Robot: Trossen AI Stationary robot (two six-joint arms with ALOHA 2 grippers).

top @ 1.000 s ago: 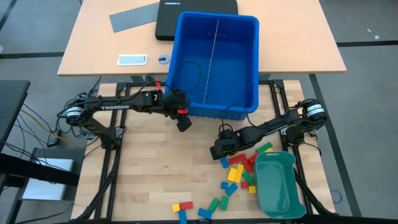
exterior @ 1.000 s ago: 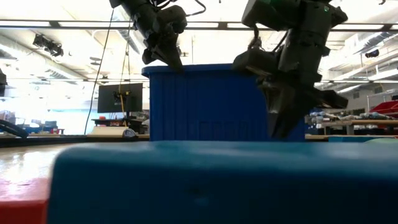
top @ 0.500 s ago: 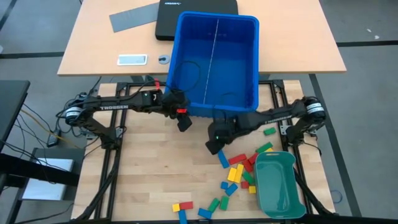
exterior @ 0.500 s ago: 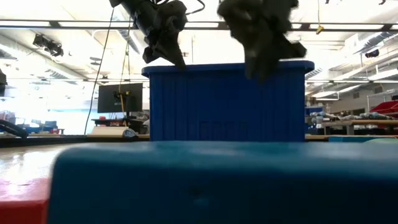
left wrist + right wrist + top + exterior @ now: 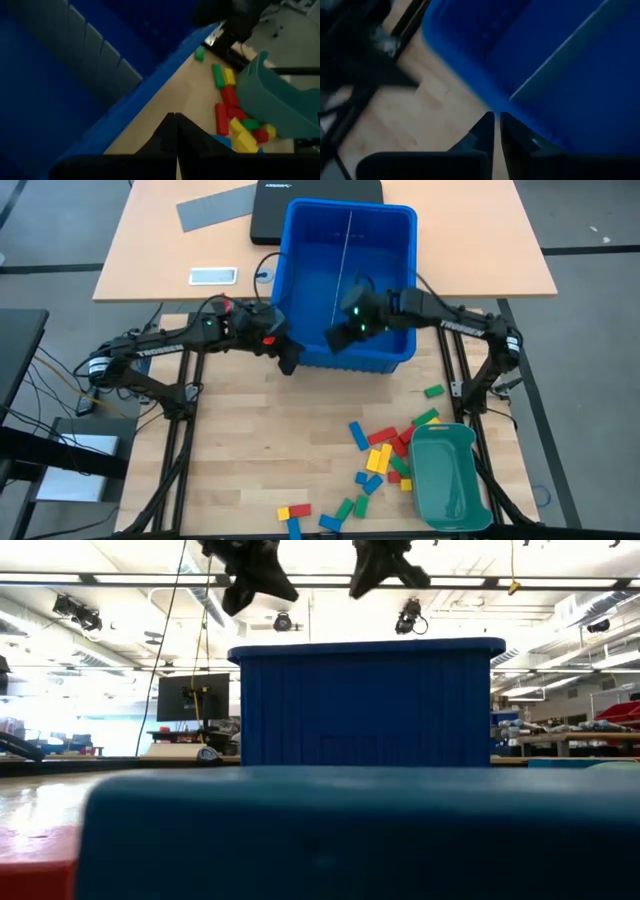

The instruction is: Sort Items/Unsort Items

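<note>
The items, small red, yellow, green and blue blocks [image 5: 390,450], lie loose on the wooden table at the right, next to the teal tray [image 5: 445,480]; they also show in the left wrist view [image 5: 230,115]. A big blue bin [image 5: 350,260] stands at the table's far edge. My right gripper [image 5: 335,340] hangs above the bin's near wall, fingers all but together [image 5: 497,120] with nothing between them. My left gripper [image 5: 290,366] is shut and empty [image 5: 175,120], raised by the bin's near-left corner. Both stand higher than the bin's rim [image 5: 365,642].
More blocks [image 5: 295,513] lie near the front edge, one blue block [image 5: 350,830] right in front of the low camera. On the desk behind the bin are a grey sheet [image 5: 215,207], a black case [image 5: 315,205] and a white device [image 5: 212,276].
My right gripper has risen from the block pile and swung toward the far edge and the left, ending above the bin's near wall, its wrist turned. A green block shows where the arm was. My left gripper has risen a little beside the bin's corner.
</note>
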